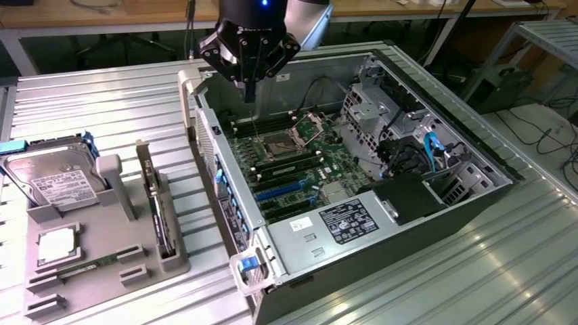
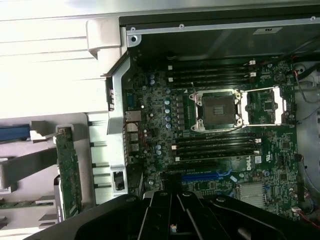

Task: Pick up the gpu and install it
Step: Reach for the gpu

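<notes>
Hovering with the pincer [image 1: 250, 95] over the far part of the open case [image 1: 488, 196], above the motherboard [image 1: 294, 169] and not touching anything inside. Clenched, fingertips pressed together, with nothing grasped between them. Looking down in the wrist view past the pincer [image 2: 172, 202] onto the open socket [image 2: 218, 110] and the blue slot [image 2: 202, 176].

With the gpu [image 1: 160, 220] standing on its long edge in the grey holder [image 1: 91, 291] on the table [image 1: 108, 101], bracket end farther from the exterior camera. Placed at the exterior view's left of the case, outside it, well apart from the pincer. Seen in the wrist view as the gpu [image 2: 67, 172] upright in that holder, beside the case. Sharing the holder with a hard drive [image 1: 54, 179] and a memory stick [image 1: 91, 263].
</notes>
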### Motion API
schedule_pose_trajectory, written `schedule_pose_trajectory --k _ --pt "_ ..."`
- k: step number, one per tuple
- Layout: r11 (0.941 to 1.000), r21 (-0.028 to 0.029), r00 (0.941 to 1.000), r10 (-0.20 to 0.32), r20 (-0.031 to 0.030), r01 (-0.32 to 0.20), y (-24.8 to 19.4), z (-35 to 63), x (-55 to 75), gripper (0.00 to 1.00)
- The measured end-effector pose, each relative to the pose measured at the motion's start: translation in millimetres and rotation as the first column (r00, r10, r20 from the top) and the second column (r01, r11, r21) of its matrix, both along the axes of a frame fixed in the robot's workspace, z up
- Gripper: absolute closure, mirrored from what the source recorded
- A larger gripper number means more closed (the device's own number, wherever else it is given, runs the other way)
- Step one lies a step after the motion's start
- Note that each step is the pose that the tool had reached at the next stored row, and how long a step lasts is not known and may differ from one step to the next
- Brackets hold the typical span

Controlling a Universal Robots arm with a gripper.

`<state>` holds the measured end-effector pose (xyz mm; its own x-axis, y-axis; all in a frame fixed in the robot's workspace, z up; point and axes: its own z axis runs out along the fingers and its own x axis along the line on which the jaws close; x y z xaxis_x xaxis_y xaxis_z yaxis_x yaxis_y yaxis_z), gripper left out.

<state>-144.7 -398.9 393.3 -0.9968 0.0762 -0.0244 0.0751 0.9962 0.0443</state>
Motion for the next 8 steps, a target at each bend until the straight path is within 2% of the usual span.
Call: schedule_pose_trajectory --k 8 --pt "1.0000 0.0000 1.0000 0.000 0.0000 0.000 0.0 0.0 -5.2 0.89"
